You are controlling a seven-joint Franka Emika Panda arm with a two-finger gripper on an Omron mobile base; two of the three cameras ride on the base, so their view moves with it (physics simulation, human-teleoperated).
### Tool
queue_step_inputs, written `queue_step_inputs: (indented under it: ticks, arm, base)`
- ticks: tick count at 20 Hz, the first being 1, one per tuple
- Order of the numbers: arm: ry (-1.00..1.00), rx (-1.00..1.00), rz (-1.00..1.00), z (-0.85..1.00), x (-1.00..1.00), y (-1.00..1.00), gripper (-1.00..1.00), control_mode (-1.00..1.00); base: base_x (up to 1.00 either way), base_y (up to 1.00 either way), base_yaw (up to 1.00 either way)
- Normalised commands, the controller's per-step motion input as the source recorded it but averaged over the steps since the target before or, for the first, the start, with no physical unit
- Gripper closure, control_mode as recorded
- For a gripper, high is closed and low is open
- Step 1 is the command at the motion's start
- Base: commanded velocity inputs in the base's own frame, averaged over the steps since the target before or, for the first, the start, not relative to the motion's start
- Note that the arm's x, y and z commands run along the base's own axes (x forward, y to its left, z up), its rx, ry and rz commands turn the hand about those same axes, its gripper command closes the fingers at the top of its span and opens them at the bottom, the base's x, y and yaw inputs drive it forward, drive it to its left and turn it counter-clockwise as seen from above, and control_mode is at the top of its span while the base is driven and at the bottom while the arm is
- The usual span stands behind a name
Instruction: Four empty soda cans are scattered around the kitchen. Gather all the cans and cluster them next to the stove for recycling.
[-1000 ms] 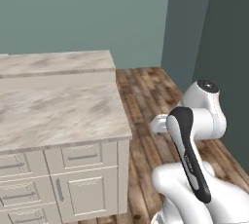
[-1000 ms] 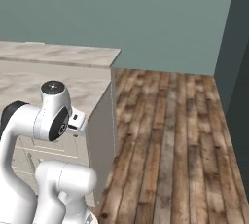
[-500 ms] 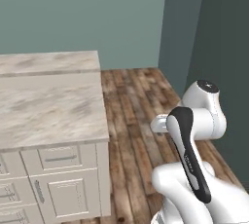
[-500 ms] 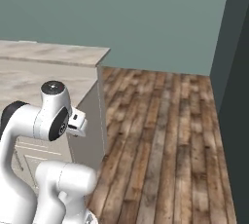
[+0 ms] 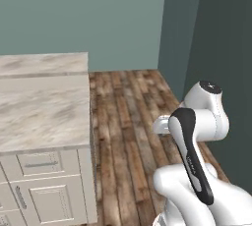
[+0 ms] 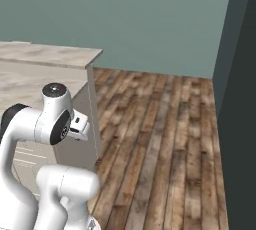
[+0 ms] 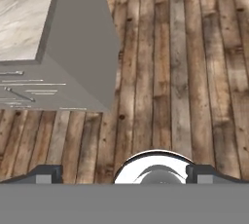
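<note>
Scene: a rendered kitchen corner with teal walls and a brown wooden plank floor (image 6: 165,139)
Counter: a marble-topped counter (image 5: 39,107) on the left of the left base view, ending in a square corner, with white drawers and cabinet doors (image 5: 42,190) below
Arm: the white arm (image 5: 197,136) with dark joints is folded close above the base — it rises beside the counter's end
Gripper: the gripper (image 7: 122,174) points down at the floor; its two dark fingertips (image 7: 46,173) stand spread wide apart with nothing between them
Hand view: planks below, and the counter's grey end panel (image 7: 82,57) at upper left
Soda cans and stove: I cannot tell where they are — none can be made out on the counter or floor
</note>
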Motion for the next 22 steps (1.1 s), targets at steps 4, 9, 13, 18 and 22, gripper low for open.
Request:
queue_step_inputs:
  ticks: [4,9,13,18,22]
  arm:
    - [0.0,0.0,0.0,0.0,0.0,0.0,-1.0,1.0]
    - [0.0,0.0,0.0,0.0,0.0,0.0,-1.0,1.0]
    - [0.0,0.0,0.0,0.0,0.0,0.0,-1.0,1.0]
    - [0.0,0.0,0.0,0.0,0.0,0.0,-1.0,1.0]
    - [0.0,0.0,0.0,0.0,0.0,0.0,-1.0,1.0]
  base:
    - [0.36,-0.5,0.03]
    - [0.46,-0.48,0.0]
    - [0.48,-0.46,0.0]
    - [0.5,-0.44,0.01]
    - [0.52,-0.42,0.04]
